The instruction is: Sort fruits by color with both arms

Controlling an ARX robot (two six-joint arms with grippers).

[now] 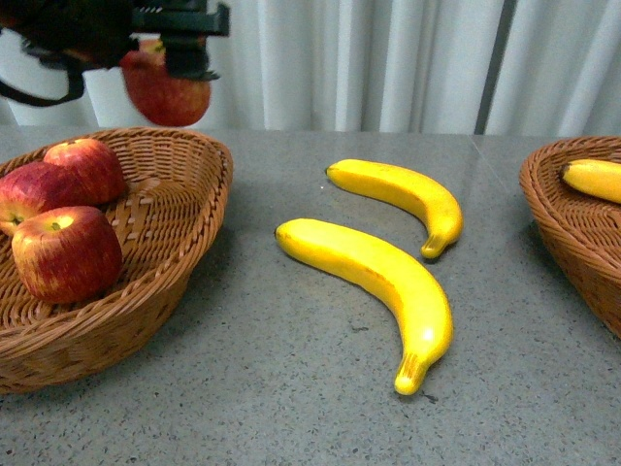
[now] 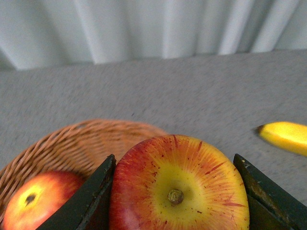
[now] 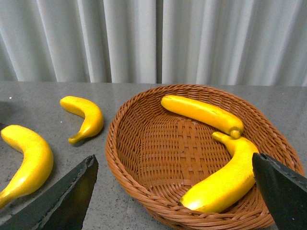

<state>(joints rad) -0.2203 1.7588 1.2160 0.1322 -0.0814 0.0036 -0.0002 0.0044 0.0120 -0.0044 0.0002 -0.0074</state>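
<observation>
My left gripper [image 1: 167, 44] hangs above the far rim of the left wicker basket [image 1: 184, 228], shut on a red apple [image 1: 167, 95]. In the left wrist view that apple [image 2: 178, 189] fills the gap between both black fingers [image 2: 91, 201], stem up. Three red apples [image 1: 66, 250] lie in the left basket. Two yellow bananas [image 1: 378, 277] [image 1: 403, 194] lie on the grey table between the baskets. My right gripper [image 3: 175, 191] stands open over the right basket [image 3: 144, 158], which holds two bananas [image 3: 201, 114] [image 3: 225, 179].
The right basket's rim [image 1: 553, 209] shows at the front view's right edge with a banana [image 1: 594, 178] inside. A white curtain [image 1: 388, 58] closes the back of the grey table [image 1: 243, 388].
</observation>
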